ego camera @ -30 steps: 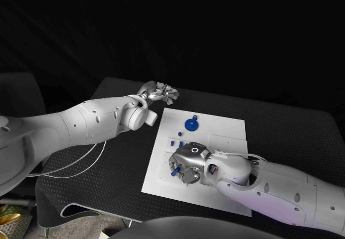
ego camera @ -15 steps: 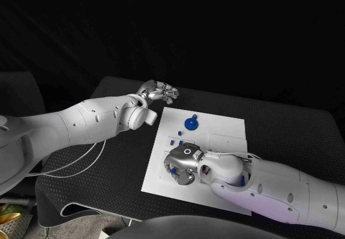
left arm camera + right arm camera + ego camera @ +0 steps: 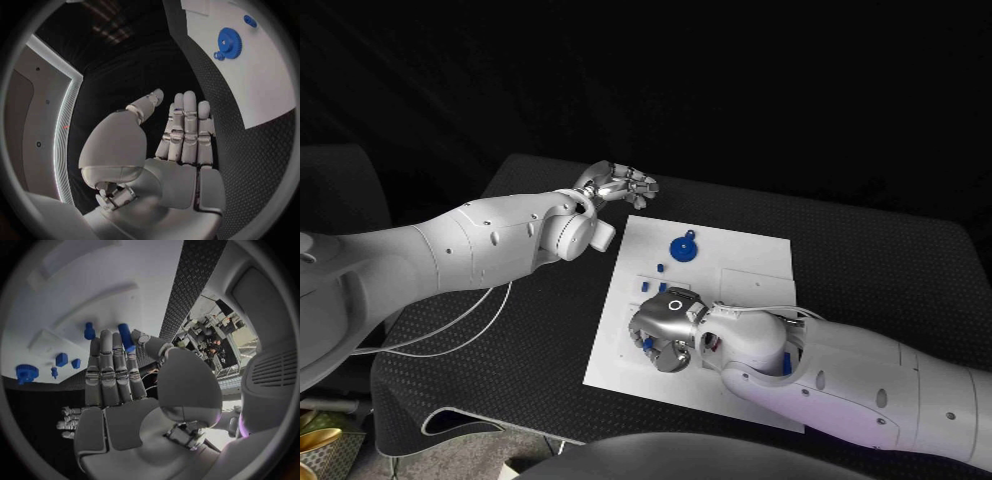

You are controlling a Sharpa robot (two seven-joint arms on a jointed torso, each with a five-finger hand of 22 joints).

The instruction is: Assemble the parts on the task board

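Two hands here. Nearest, the right hand [image 3: 666, 328] sits low over the near left part of the white board [image 3: 747, 262], pinching a small blue peg [image 3: 125, 337] between thumb and finger. Just beyond it on the board are a few small blue pieces [image 3: 648, 285], then a blue gear [image 3: 684, 248]. Past the board's far left corner, the left hand [image 3: 620, 184] hovers over the black table [image 3: 877, 250], fingers partly curled, holding nothing.

The task board [image 3: 733, 275] looks like smooth, matt white plastic, its blue parts [image 3: 684, 248] a glossier plastic. The table [image 3: 877, 250] has a rough, woven black mat. Both hands, left hand [image 3: 620, 184] and right hand [image 3: 668, 325], look like brushed silver metal on satin-smooth white arm shells.
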